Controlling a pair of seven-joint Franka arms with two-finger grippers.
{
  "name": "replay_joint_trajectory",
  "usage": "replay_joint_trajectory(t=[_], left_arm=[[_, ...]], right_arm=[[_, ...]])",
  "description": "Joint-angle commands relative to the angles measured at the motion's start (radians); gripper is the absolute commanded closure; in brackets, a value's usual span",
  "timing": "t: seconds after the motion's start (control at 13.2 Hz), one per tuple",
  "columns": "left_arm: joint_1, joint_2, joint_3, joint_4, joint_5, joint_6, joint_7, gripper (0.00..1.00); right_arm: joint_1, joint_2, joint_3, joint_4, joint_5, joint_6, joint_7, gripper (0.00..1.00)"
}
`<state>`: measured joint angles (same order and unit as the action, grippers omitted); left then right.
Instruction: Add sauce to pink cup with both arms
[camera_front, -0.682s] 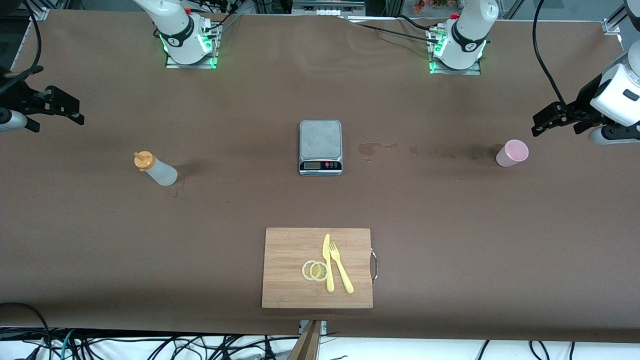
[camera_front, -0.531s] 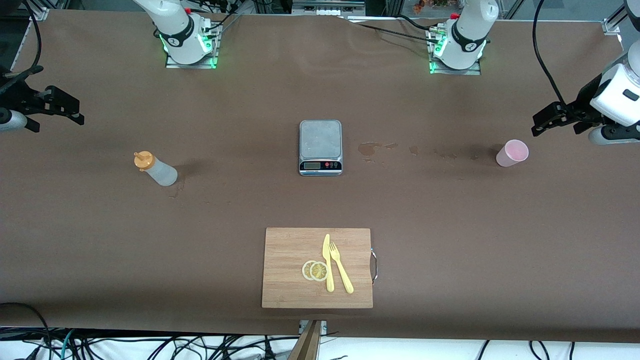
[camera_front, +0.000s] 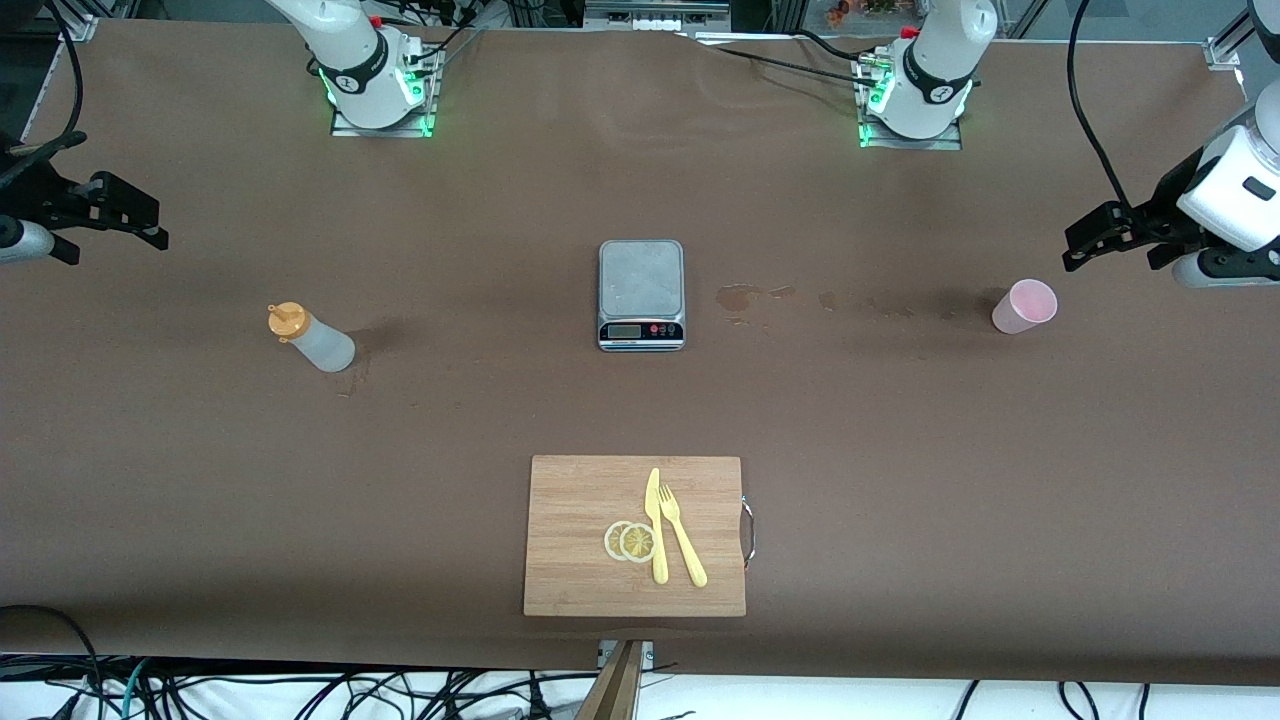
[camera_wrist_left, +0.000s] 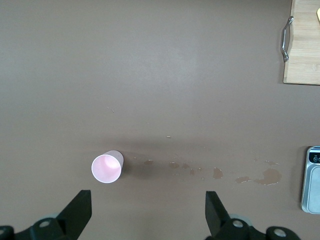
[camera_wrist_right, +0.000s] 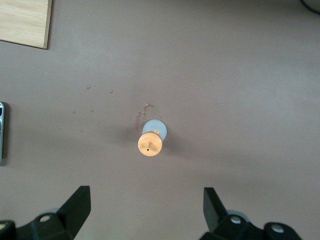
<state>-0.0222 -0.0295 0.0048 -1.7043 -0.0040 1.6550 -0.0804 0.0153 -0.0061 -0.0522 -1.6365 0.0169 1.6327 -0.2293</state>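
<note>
Nothing displaced since earlier frames; sauce (camera_front: 310, 339) and pink cup (camera_front: 1023, 306) stood well apart; left gripper (camera_wrist_left: 146, 212), right gripper (camera_wrist_right: 143, 210) held agape, raised over the table

Scale (camera_front: 641, 293) between sauce (camera_front: 310, 339) and cup (camera_front: 1024, 306)

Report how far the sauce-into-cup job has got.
Nothing is done yet. The sauce stands untouched toward the right arm's end of the table, the pink cup toward the left arm's end. The right gripper hangs open above the bottle, the left gripper open above the cup. Grasping, bringing together and squeezing all remain.
</note>
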Motion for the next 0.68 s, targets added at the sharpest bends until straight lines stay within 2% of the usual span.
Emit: replay_joint_trajectory(t=[0.0,0.61], left_arm=[[0.008,0.005,-0.003,0.018,0.01,-0.009,0.013,0.0],[0.007,0.025,-0.006,0.061,0.019,-0.058,0.014,0.0]], right_arm=[[-0.003,0.006,0.002,0.02,0.011,-0.005,0.005,0.0],[-0.003,0.006,0.0,0.018,0.012,-0.005,0.004,0.0]])
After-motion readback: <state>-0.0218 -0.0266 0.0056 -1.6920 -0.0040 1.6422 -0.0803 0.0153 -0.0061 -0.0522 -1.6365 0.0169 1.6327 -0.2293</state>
